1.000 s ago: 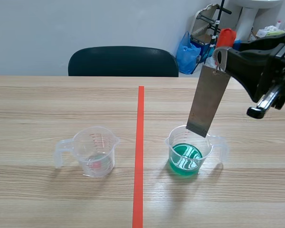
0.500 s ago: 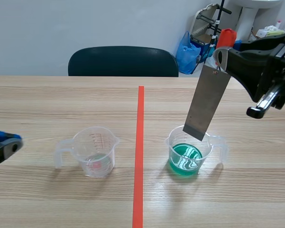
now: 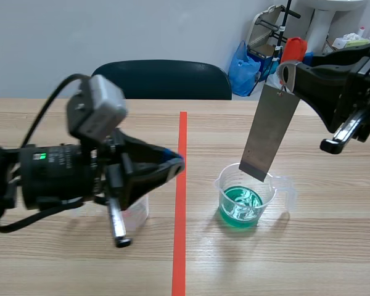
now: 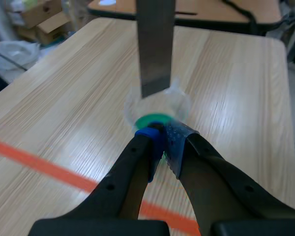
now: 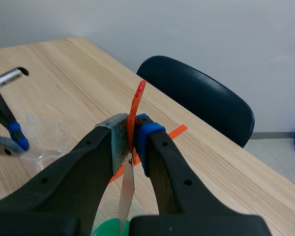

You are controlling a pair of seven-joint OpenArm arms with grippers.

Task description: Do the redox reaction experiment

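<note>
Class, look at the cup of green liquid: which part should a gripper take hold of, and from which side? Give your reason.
Take the handle, coming in level from the robot's right. It juts out on that side, while the metal strip hangs over the mouth of the cup, probably blocking a grip from above.

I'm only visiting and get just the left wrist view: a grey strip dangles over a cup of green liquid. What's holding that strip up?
Observer: The right pincer is shut on the red-orange piece the metal strip hangs from, as the scene view shows.
Visitor: Is that cup of green liquid the only cup?
Observer: No. A second clear cup stands across the orange tape line, mostly hidden behind the left arm in the scene view.
</note>
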